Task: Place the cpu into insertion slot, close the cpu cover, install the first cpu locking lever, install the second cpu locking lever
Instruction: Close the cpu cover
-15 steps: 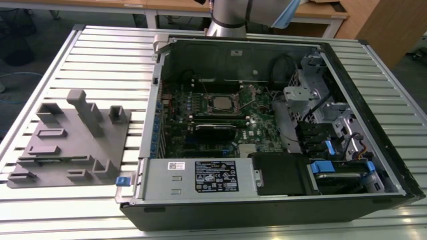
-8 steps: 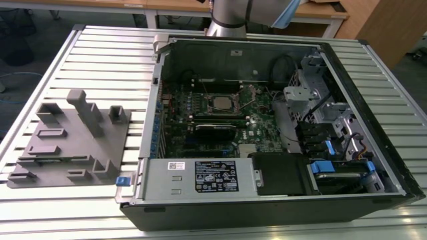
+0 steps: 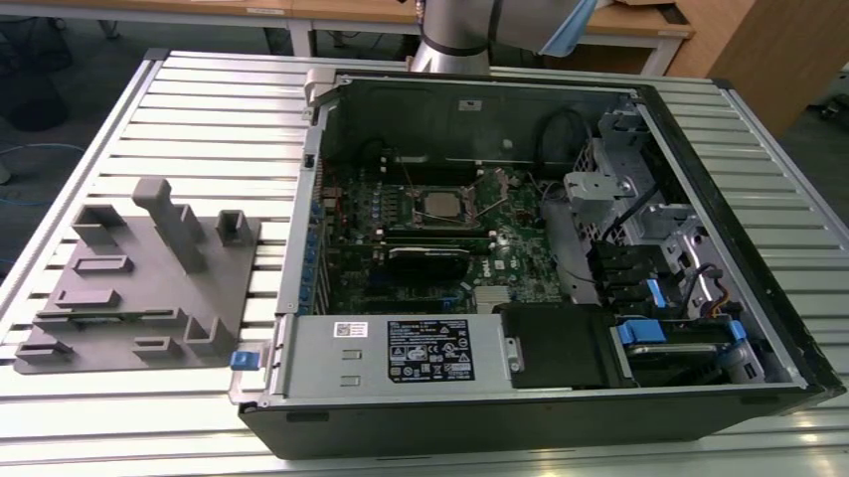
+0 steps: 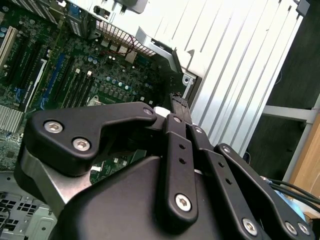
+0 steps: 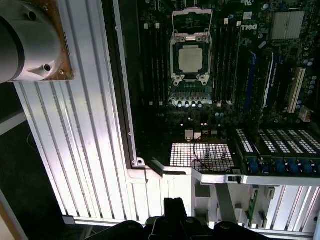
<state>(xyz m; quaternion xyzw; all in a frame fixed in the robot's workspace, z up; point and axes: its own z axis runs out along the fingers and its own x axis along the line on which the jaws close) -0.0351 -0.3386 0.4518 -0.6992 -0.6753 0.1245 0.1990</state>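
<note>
Cpu point(image 5: 190, 58) lies flat inside the insertion slot point(image 5: 174, 60) on the green motherboard point(image 5: 235, 100), with its dull silver top facing up, well apart from the gripper point(image 5: 174, 204). Nearest to the wrist cameras is this gripper. In both wrist views its black fingers are pressed together at one tip, and there is nothing between them. In the second wrist view the gripper point(image 4: 179, 102) hangs over the rim of the computer case, where the ribbed metal table point(image 4: 235, 60) meets the case wall. Beyond the tip, the first wrist view shows the bright slats of the table point(image 5: 85, 140), then the rim of the case point(image 5: 125, 100), and then a perforated grille point(image 5: 200, 155) with a thin red wire across it. Farther on comes the slot with the chip inside. At the far side of the slot the cpu cover point(image 5: 192, 20) is folded back, so the chip is not covered. In the exterior view the nearest part is the black outer wall of the case point(image 3: 531, 417). Behind it is a power supply box point(image 3: 332, 348) with a label. After this come the motherboard point(image 3: 511, 214) and the cpu point(image 3: 438, 206), near the middle of the open case. A grey plastic fixture point(image 3: 133, 288) lies on the table point(image 3: 213, 99) at the exterior view's left, beside the case. Farthest away, the column of the arm point(image 3: 458, 35) rises behind the case.
</note>
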